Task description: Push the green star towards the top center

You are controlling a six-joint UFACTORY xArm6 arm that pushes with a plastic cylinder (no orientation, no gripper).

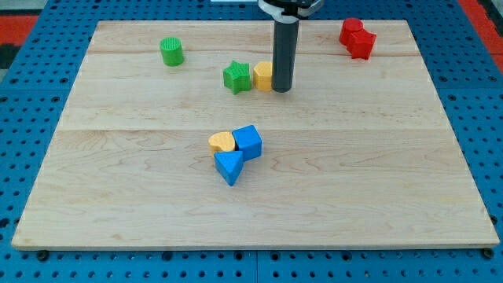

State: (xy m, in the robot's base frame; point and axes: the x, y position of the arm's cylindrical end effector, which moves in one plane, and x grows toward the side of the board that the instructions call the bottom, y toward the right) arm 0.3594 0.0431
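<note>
Resting my tip against a yellow block, with the green star just short of that block at its 9 o'clock.
No pincer fitted, only the rod. Star: upper centre of the wooden board. Green cylinder at the star's 10 o'clock; red blocks at 2 o'clock.

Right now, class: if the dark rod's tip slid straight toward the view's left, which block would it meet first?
My tip would meet the yellow block first, already beside it, perhaps touching. The green star block sits just beyond.
</note>
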